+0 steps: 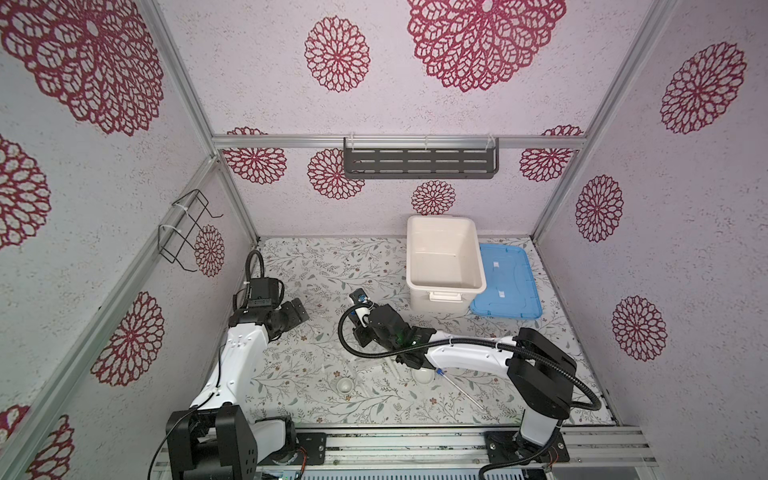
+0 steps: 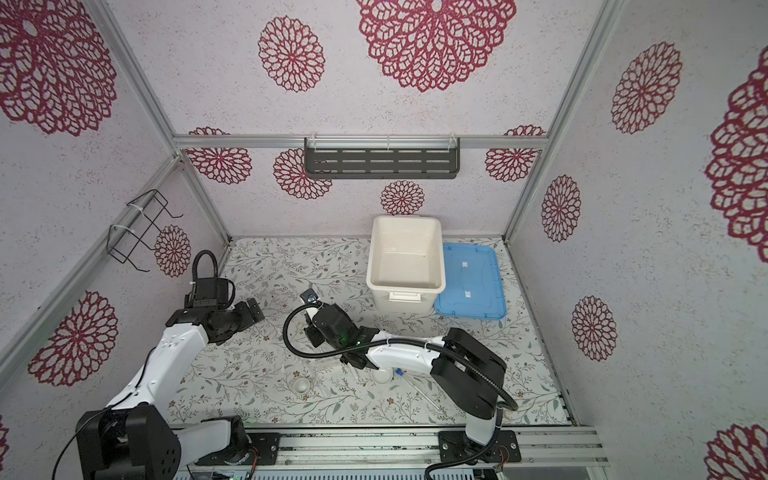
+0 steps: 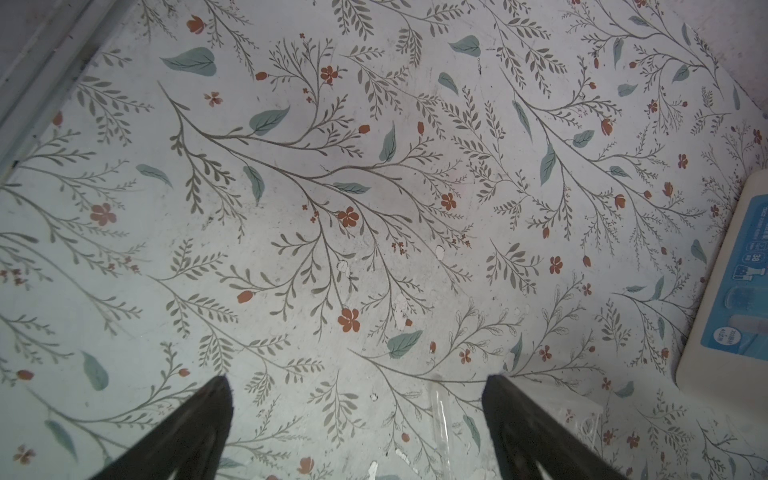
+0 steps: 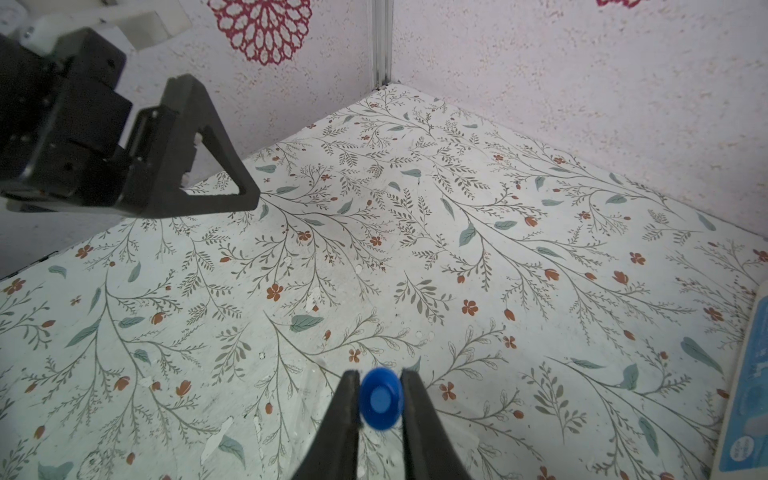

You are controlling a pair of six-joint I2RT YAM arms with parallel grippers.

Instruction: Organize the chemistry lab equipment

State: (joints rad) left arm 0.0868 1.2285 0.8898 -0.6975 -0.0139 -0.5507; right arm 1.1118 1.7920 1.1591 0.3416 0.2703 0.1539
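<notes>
Floral tabletop (image 3: 374, 166): left gripper (image 3: 358, 379) spread wide, empty; right gripper (image 4: 380, 374) pinching blue-capped tube (image 4: 380, 401).

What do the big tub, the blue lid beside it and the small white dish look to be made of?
The tub: probably plastic, opaque off-white and smooth, with a moulded rim and handle.
The blue lid: likely plastic, light blue, perhaps translucent, with moulded ribs.
The small white dish: possibly glazed ceramic, glossy white, but too small to be sure.

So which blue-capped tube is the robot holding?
The raised tube, pinched in the right gripper. The other tube lies flat on the table beside the white bowl.
</notes>
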